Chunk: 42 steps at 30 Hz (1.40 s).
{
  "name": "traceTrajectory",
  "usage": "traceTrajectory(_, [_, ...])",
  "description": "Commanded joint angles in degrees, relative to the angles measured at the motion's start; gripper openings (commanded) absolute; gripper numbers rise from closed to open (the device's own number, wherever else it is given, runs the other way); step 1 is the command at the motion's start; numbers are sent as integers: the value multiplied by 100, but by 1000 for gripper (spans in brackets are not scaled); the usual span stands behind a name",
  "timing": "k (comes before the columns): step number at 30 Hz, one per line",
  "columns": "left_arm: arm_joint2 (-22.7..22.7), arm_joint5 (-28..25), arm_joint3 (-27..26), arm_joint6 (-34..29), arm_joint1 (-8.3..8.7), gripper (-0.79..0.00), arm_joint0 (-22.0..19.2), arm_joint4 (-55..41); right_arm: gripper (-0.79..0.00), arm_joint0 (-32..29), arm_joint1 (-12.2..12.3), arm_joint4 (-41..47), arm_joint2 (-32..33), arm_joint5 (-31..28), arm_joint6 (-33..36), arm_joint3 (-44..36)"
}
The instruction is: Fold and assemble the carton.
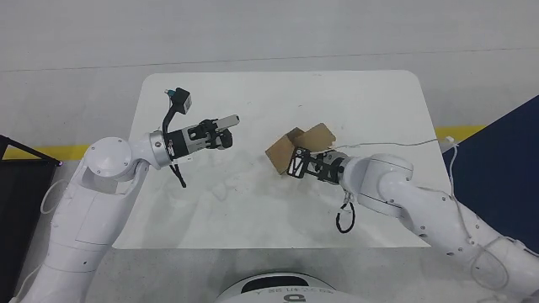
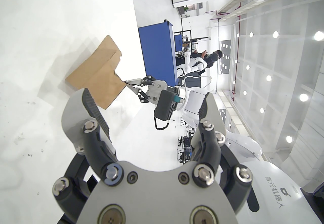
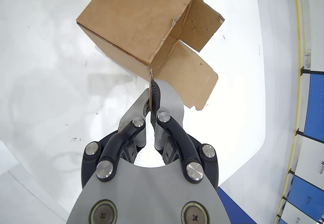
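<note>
**Carton (image 1: pixel 299 145) tilted, right of the table's centre, pinched at one corner by the right gripper (image 1: pixel 296 165).**

The white table (image 1: pixel 354 101) is matt, round-cornered and faintly scuffed. It stands on a pale grey floor (image 1: pixel 253 17) with a yellow line (image 1: pixel 459 130), and a blue panel (image 1: pixel 514 160) lies beyond. The carton is brown corrugated card, box-shaped, with two end flaps splayed and the pinched corner creased and frayed. Ribbed black pads (image 3: pixel 157 98) close tight on its edge. The left gripper (image 1: pixel 224 132) is spread wide and empty, near mid-table, apart from the carton.
</note>
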Motion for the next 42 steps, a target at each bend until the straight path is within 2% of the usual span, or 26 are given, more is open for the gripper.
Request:
traceTrajectory(1, [0,0,0,0,0,0,0,0,-785,0,0,0,0,0,1,0])
traceTrajectory(4, [0,0,0,0,0,0,0,0,-785,-5,-1,-23,-2,-9,-23,-1])
traceTrajectory(6, [0,0,0,0,0,0,0,0,-785,-27,3,-583,-12,71,61,-39])
traceTrajectory(12, [0,0,0,0,0,0,0,0,-785,176,-33,-1540,-127,-494,1059,-283])
traceTrajectory(15, [0,0,0,0,0,0,0,0,-785,361,-84,-2290,-302,-850,1663,-393])
traceTrajectory(18, [0,0,0,0,0,0,0,0,-785,498,-165,-2931,-498,-1011,1915,-391])
traceTrajectory(30, [0,0,0,0,0,0,0,0,-785,485,-166,-2950,-509,-1025,1882,-375])
traceTrajectory(34, [0,0,0,0,0,0,0,0,-785,500,-205,-3324,-830,-1762,1330,-2])
traceTrajectory(40, [0,0,0,0,0,0,0,0,-785,636,-250,-4992,-1603,-2652,440,17])
traceTrajectory(42, [0,0,0,0,0,0,0,0,-785,639,-278,-5309,-1709,-2777,315,26])
